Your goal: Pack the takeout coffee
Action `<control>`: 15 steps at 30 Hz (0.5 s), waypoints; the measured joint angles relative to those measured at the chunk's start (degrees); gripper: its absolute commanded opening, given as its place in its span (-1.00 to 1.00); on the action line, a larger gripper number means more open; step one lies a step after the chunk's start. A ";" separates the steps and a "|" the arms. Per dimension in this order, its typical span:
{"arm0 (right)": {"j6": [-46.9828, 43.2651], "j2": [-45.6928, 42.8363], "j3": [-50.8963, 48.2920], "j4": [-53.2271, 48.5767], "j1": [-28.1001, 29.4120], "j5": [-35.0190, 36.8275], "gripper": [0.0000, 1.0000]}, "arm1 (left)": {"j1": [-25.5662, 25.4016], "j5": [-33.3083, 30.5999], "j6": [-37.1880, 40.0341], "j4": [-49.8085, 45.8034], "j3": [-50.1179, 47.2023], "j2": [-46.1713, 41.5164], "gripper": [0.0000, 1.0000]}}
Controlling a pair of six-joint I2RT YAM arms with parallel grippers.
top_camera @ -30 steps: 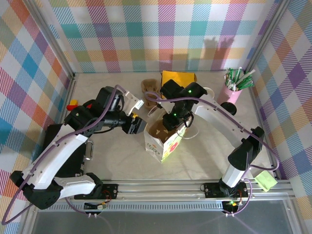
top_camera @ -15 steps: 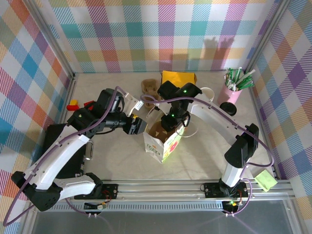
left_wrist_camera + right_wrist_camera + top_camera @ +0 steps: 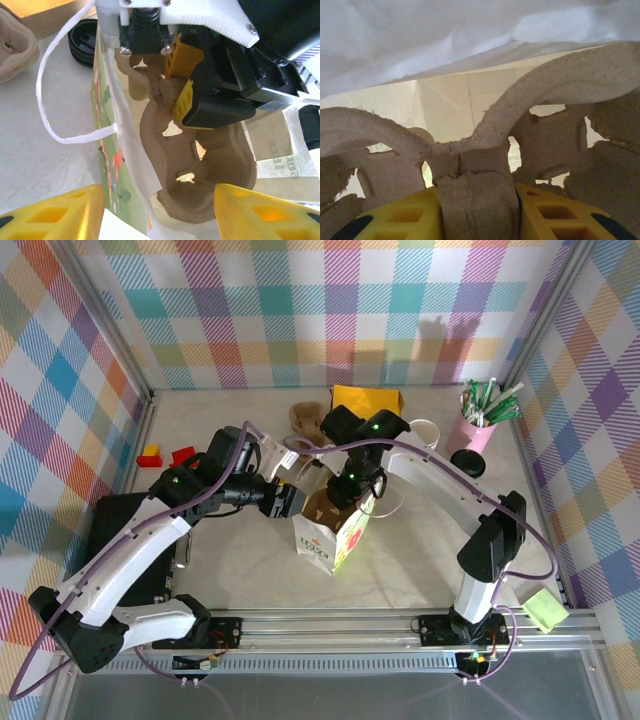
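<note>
A white paper bag (image 3: 325, 540) with a printed side stands open mid-table. My right gripper (image 3: 345, 490) is shut on the centre handle of a brown pulp cup carrier (image 3: 475, 190), which sits down in the bag's mouth (image 3: 200, 165). My left gripper (image 3: 287, 502) is open at the bag's left rim, its yellow fingers (image 3: 55, 212) apart on either side of the bag wall (image 3: 130, 150). The takeout coffee shows as a white cup, partly hidden beside the right arm; a round black lid (image 3: 470, 463) lies by the pink cup, well right of the bag. Another black lid (image 3: 82, 42) shows in the left wrist view.
A pink cup of straws (image 3: 478, 425) stands at the back right, with a white cup rim (image 3: 428, 428) beside the right arm. A second pulp carrier (image 3: 303, 418) and a yellow packet (image 3: 366, 398) lie at the back. Red and yellow blocks (image 3: 165, 453) and a black mat (image 3: 115, 540) are at left.
The left gripper has moved down a little at the bag's rim. The right gripper has edged left with the carrier, and the bag has shifted slightly left.
</note>
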 measured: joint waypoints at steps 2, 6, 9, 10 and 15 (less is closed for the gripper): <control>-0.68 0.76 -0.02 0.37 0.15 0.02 -0.23 | 0.00 -0.02 -0.07 0.24 -0.26 0.00 0.17; -1.68 1.36 -1.49 1.97 0.39 0.02 -0.23 | 0.00 -0.02 -0.24 0.90 -0.37 0.00 0.16; -2.40 1.36 -3.21 3.43 0.42 0.02 -0.21 | 0.00 -0.02 -0.26 1.20 -0.66 -0.02 0.15; -2.67 1.36 -3.89 3.91 0.42 0.02 -0.21 | 0.00 -0.02 -0.28 1.20 -0.81 -0.02 0.15; -3.61 1.36 -5.46 5.27 0.52 0.02 -0.17 | 0.00 -0.02 -0.46 1.18 -1.31 -0.02 0.15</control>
